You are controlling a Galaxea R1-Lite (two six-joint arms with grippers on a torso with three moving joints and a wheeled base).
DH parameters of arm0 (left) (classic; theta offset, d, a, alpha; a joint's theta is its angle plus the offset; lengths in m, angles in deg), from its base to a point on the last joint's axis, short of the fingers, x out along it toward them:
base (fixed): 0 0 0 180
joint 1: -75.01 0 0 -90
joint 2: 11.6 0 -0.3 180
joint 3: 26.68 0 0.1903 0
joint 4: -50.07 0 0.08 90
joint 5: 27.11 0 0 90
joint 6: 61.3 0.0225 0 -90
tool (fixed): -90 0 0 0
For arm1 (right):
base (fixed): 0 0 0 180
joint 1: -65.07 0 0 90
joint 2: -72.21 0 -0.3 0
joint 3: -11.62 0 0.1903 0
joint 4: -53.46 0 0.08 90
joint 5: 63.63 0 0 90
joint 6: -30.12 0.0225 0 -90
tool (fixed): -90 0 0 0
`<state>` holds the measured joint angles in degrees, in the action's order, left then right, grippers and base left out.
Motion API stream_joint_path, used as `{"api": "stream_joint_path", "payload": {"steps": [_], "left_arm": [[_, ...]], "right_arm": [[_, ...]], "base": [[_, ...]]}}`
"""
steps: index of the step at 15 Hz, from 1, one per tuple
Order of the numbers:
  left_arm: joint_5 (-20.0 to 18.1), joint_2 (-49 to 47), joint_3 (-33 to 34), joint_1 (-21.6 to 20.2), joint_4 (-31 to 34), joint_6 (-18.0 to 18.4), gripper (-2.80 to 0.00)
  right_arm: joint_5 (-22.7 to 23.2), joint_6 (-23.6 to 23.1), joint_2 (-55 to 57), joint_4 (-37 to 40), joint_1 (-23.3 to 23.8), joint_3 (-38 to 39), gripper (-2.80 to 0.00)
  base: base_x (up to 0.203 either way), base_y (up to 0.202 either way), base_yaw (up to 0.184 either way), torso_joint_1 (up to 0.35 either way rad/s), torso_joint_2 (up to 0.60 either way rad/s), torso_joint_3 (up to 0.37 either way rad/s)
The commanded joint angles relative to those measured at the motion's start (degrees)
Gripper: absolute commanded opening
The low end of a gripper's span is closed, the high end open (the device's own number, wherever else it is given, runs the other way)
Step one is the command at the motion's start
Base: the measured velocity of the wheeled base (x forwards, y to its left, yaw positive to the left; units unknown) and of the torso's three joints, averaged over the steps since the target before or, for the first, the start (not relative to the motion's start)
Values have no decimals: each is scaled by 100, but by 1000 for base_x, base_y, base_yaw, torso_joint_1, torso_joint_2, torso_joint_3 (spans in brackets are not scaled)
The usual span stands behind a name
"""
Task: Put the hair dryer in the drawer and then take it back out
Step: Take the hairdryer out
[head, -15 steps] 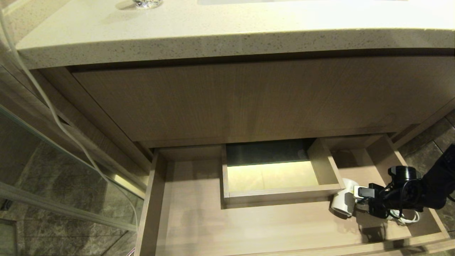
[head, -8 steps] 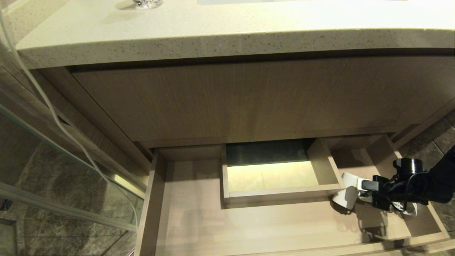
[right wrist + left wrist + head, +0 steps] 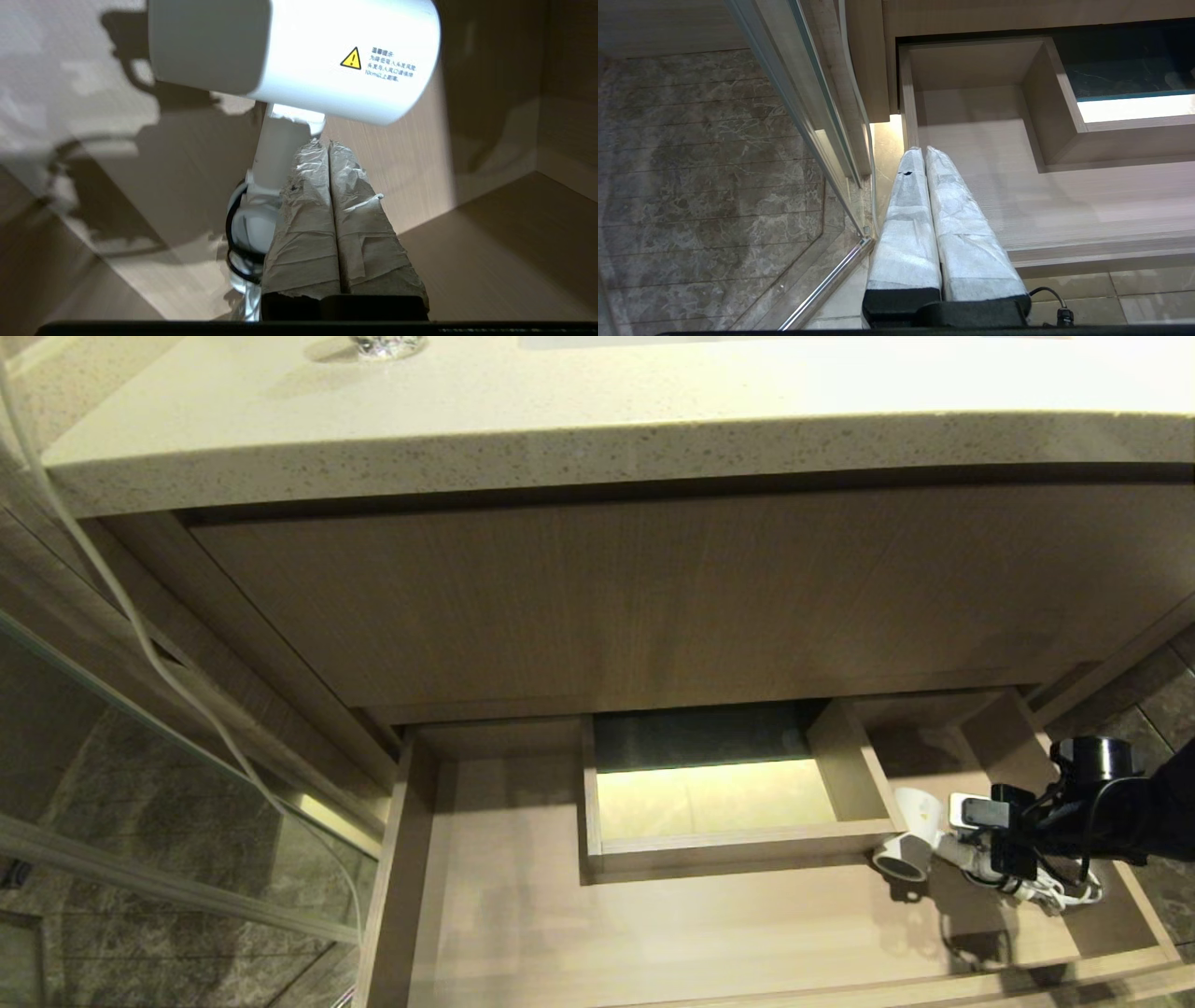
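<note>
The drawer (image 3: 401, 896) stands pulled out below the vanity. The white hair dryer (image 3: 910, 840) is at the drawer's right end, beside the boxed cutout (image 3: 845, 765), with its bundled cord (image 3: 1060, 894) behind it. My right gripper (image 3: 971, 814) reaches in from the right. In the right wrist view its taped fingers (image 3: 299, 196) press together with nothing between them. The dryer's handle (image 3: 275, 154) runs alongside one finger, and the barrel (image 3: 327, 51) sits just past the tips. My left gripper (image 3: 923, 151) is shut and parked over the drawer's left front corner.
A speckled stone countertop (image 3: 560, 439) overhangs the tall wood panel (image 3: 653, 607). A glass partition (image 3: 140, 784) and a hanging white cable (image 3: 140, 635) stand on the left. Marble floor tiles (image 3: 691, 163) lie beside the drawer. The drawer's wide left part (image 3: 523, 933) holds nothing.
My right gripper has drawn back to the right and risen a little. The hair dryer stayed roughly where it was. The fingers have closed fully together beside the handle.
</note>
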<state>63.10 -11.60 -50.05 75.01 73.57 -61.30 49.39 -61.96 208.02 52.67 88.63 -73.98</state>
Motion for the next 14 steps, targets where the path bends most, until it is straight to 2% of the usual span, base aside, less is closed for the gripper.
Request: {"api": "stream_joint_path", "payload": {"steps": [1,2,3,11,14], "left_arm": [[-3,0,0,0,-5,0,-280],[-3,0,0,0,4,0,-280],[-3,0,0,0,4,0,-280],[0,0,0,0,4,0,-280],[2,0,0,0,1,0,-280]], "right_arm": [[-8,-56,-169,-44,-1,203,-280],[-9,-49,-160,-47,-1,145,-280],[-8,-47,-143,-71,-1,124,0],[-57,-56,141,-141,54,133,0],[-309,-32,363,-106,144,16,0]], "base": [[0,0,0,0,0,0],[0,0,0,0,0,0],[0,0,0,0,0,0],[0,0,0,0,0,0],[0,0,0,0,0,0]]}}
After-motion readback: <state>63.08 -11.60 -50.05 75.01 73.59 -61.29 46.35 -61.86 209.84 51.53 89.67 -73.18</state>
